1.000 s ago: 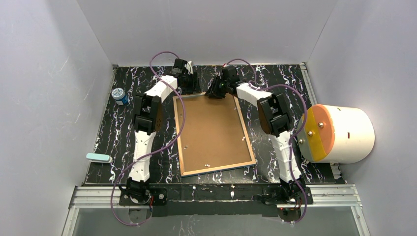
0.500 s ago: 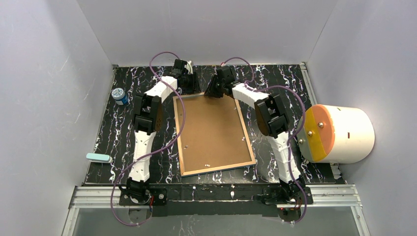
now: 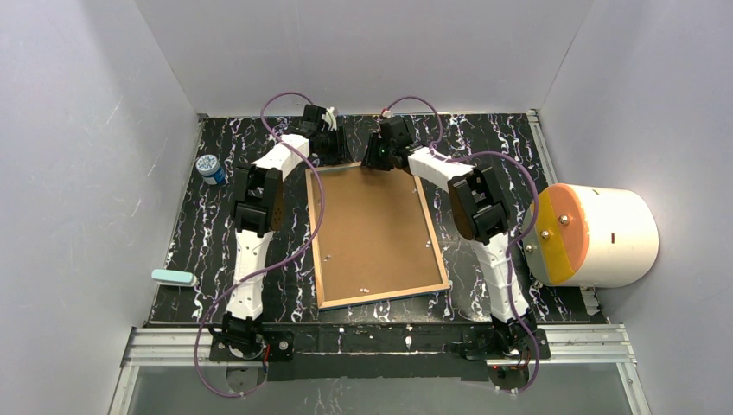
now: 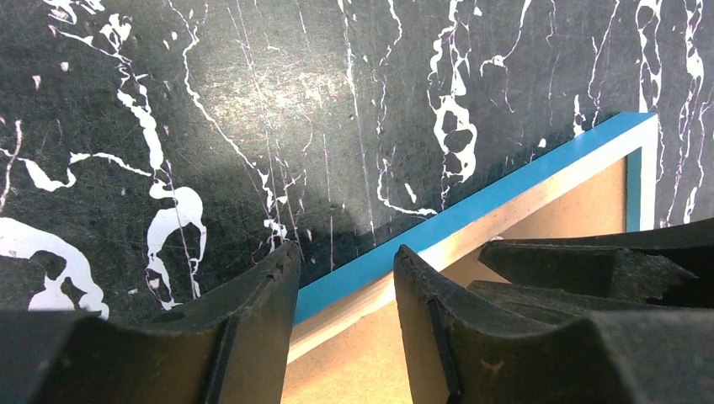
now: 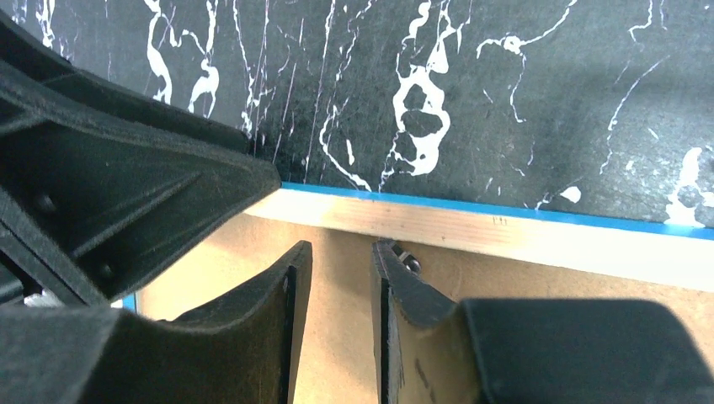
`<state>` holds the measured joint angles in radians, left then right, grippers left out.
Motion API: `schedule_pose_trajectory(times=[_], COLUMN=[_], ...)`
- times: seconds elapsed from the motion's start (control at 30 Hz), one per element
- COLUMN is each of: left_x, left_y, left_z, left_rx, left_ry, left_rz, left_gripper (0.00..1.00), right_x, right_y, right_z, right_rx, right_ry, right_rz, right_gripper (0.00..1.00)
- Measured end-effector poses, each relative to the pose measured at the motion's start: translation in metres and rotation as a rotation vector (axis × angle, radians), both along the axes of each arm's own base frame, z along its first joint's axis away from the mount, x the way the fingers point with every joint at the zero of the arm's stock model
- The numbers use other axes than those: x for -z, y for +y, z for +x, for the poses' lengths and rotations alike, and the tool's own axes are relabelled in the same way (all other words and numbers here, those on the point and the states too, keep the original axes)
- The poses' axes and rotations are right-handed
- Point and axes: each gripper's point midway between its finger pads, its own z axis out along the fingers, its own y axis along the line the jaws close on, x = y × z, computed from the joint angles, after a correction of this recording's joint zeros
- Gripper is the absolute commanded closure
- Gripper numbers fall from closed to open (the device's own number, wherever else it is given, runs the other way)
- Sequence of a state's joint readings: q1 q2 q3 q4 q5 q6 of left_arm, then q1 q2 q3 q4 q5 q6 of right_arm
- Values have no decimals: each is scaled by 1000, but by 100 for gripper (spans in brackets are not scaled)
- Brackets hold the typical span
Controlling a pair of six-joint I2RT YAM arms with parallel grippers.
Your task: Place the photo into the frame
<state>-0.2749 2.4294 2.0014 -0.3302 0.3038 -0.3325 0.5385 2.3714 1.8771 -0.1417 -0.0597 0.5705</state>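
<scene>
The frame (image 3: 381, 296) lies face down mid-table, its blue and wood rim around a brown backing board (image 3: 372, 225). The photo is hidden. Both grippers are at the frame's far edge. My left gripper (image 3: 340, 154) is by the far left corner. In the left wrist view it (image 4: 343, 252) stands open, the rim (image 4: 505, 189) running slantwise between its fingers. My right gripper (image 3: 378, 158) hovers just inside the far rim. In the right wrist view it (image 5: 343, 246) is open over the bare board, a small metal tab (image 5: 410, 261) beside its right fingertip, and the wood rim (image 5: 505, 231) lies just beyond.
A small blue-lidded jar (image 3: 210, 169) stands at the table's left side. A pale teal block (image 3: 173, 277) lies near the front left. A big white cylinder with an orange face (image 3: 596, 235) sits off the right edge. Walls close in the back and sides.
My right gripper has shifted a little left along the frame's far edge. The left jaws have narrowed slightly. The frame has not moved.
</scene>
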Motion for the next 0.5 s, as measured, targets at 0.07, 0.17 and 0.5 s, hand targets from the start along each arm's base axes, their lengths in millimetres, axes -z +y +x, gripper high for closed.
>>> schedule_pose_trajectory(times=[0.07, 0.17, 0.5], left_x=[0, 0, 1], left_y=[0, 0, -1], left_z=[0, 0, 0], left_rx=[2, 6, 9], left_ry=[1, 1, 1], left_rz=[-4, -12, -20], left_gripper=[55, 55, 55], right_x=[-2, -6, -9], right_y=[-1, -1, 0], right_z=[-2, -5, -7], right_rx=[-19, -36, -38], right_ry=[-10, -18, -18], right_rz=[5, 7, 5], right_gripper=[60, 60, 61])
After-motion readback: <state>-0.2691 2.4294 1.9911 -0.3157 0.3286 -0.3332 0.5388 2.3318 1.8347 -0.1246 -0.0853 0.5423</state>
